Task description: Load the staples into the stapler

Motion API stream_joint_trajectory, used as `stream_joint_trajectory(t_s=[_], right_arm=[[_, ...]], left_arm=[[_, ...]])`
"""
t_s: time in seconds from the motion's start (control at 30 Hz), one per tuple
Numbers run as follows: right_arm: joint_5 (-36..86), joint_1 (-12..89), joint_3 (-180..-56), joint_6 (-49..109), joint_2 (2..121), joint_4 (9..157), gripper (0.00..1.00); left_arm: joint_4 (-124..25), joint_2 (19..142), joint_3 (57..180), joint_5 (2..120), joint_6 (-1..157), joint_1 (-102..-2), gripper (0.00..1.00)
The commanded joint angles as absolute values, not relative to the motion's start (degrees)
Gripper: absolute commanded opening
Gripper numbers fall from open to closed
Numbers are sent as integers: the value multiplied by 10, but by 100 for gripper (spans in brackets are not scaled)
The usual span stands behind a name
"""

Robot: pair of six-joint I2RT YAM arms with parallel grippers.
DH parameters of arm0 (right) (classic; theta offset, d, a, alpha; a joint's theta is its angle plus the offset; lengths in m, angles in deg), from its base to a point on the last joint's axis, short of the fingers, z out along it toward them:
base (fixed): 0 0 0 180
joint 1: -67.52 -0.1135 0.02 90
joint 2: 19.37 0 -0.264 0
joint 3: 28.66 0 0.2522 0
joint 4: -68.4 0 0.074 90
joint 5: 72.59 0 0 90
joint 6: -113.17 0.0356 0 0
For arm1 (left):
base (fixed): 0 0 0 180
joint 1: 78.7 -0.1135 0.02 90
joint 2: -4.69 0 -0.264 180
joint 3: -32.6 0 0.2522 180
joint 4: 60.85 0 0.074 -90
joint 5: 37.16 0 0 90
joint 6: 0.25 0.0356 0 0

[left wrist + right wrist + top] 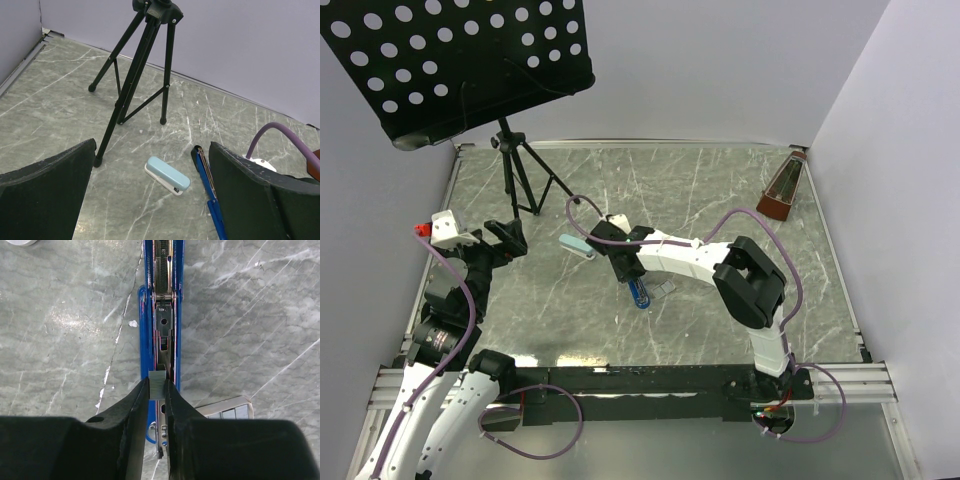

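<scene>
Right fingers (131, 412): narrow, pinched on the staples (158, 384), a small grey metal strip held at the very tips. Directly under the tips lies the stapler (164, 325), dark blue and opened, with its inner channel facing up and running straight away from the fingers. The strip sits over the channel's near end; cannot tell whether it touches the metal below. Just right of the fingers, on the counter (60, 340), is a small flat clear piece (226, 409), partly hidden behind the right-hand finger.

Left fingers (47, 192): wide apart, holding nothing, above the counter. Between them is a small pale blue and white stapler lying flat. Just right of it is the opened stapler's blue end, close by the right-hand finger. Farther beyond the fingers, black tripod legs (131, 85) stand on the counter.

Overhead view: a brown metronome (783, 190) stands well beyond the right fingers, off to their right.
</scene>
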State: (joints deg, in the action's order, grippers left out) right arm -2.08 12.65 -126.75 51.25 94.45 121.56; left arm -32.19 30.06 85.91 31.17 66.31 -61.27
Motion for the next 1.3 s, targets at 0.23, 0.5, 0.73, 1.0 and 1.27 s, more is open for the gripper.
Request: stream_joint_trajectory(t_s=[0.23,0.5,0.73,1.0,1.27], right_arm=[[-12,130,-1249,503,854,1203,19],[11,173,-1163,474,768,1171,19],[58,259,-1058,415,735,1120,19],[105,318,-1030,391,745,1111,20],[129,352,-1022,377,772,1126,22]], left_arm=[[-333,307,855,317,662,-616,99],[-343,312,851,323,667,-616,99],[-405,272,823,354,686,-616,99],[-502,306,819,433,705,-616,100],[-640,362,792,427,709,-616,99]])
